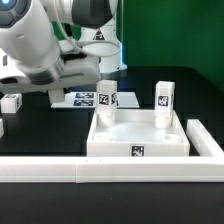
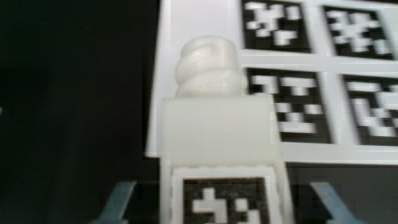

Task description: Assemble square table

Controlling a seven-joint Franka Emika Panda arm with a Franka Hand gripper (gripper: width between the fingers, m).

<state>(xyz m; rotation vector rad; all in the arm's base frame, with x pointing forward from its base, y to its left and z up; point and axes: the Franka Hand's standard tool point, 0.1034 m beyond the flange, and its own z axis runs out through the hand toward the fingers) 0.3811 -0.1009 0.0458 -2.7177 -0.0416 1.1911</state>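
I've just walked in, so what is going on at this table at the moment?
The arm is building a square table. Its gripper is closed on the held leg, next to the marker board. A first standing leg and a second standing leg are upright at the tabletop's far corners. A spare leg sits at the exterior view's left.

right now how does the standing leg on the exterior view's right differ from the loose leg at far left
The standing leg is upright inside the table top; the loose leg sits off it on the black table. The standing leg looks tall, the loose leg low and squat. Both are white and tagged.
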